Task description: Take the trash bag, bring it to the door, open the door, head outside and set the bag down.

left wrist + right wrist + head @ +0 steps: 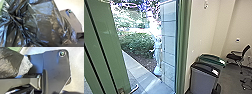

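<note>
The green door (pixel 104 45) stands open at the left of the head view, with a curved metal handle (pixel 135 89) low on its edge. Daylight comes through the opening beside it. The black trash bag (pixel 43 26) is large and close in the left wrist view, its shiny plastic gathered into tight folds. In the right wrist view the bag (pixel 10 63) lies against the robot's dark plate, with a thin, pale crumpled end. What grips the bag is hidden.
Outside are a pale paved path (pixel 142 76), a bush (pixel 136 43) and a pale figure like a person (pixel 157 53) by the door frame (pixel 182 45). Indoors, right of the frame, stand a grey bin (pixel 204 78), a green-lidded bin (pixel 211 60) and an office chair (pixel 236 57).
</note>
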